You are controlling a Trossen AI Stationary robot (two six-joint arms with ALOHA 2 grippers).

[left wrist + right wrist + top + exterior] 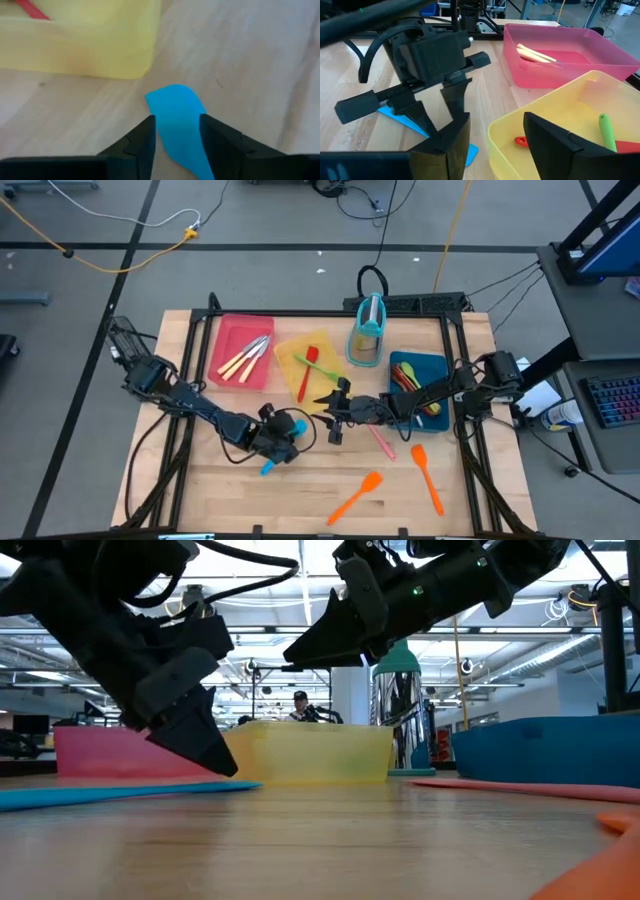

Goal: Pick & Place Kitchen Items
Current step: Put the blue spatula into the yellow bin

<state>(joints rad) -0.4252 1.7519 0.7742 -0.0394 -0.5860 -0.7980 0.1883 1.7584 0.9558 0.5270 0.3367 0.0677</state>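
Left gripper (176,135) is held open astride the blue spatula (177,117), which lies flat on the table (260,60) beside the yellow tray (100,45). Light, thin and probably flexible, it is best pinched across its narrow handle.

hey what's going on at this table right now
Two robot arms are sorting kitchen utensils into coloured trays. The left gripper is down at the table with its open fingers either side of a blue spatula lying flat on the wood beside the yellow tray. The right gripper hovers open near that tray. Orange spatulas lie unsorted.
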